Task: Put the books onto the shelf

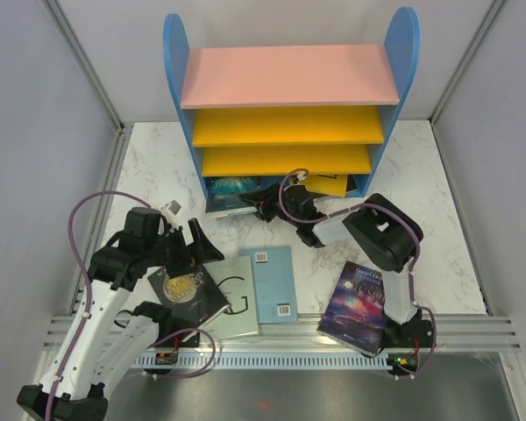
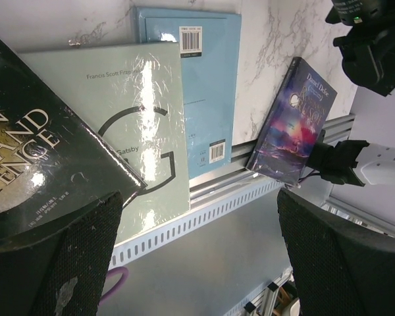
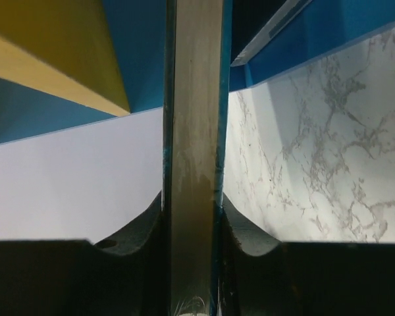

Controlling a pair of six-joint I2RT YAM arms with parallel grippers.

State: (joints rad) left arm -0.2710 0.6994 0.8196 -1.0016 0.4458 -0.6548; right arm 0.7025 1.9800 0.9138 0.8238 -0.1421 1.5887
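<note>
The shelf (image 1: 289, 74) stands at the back, with blue sides, a pink top and two yellow boards. My right gripper (image 1: 265, 207) is shut on a teal-covered book (image 1: 231, 194) at the mouth of the bottom compartment. In the right wrist view this book (image 3: 193, 131) runs edge-on between the jaws (image 3: 193, 224). A yellow book (image 1: 330, 183) lies in that compartment. My left gripper (image 2: 197, 263) hangs open well above the table, near a black book (image 2: 33, 151). A pale green book (image 2: 145, 112), a light blue book (image 2: 207, 79) and a galaxy book (image 2: 296, 125) lie flat nearby.
A slotted metal rail (image 1: 289, 338) runs along the table's front edge, and the galaxy book (image 1: 359, 303) overhangs it. Grey walls close in both sides. The right arm's elbow (image 1: 381, 232) and a purple cable (image 1: 289, 189) stand in front of the shelf.
</note>
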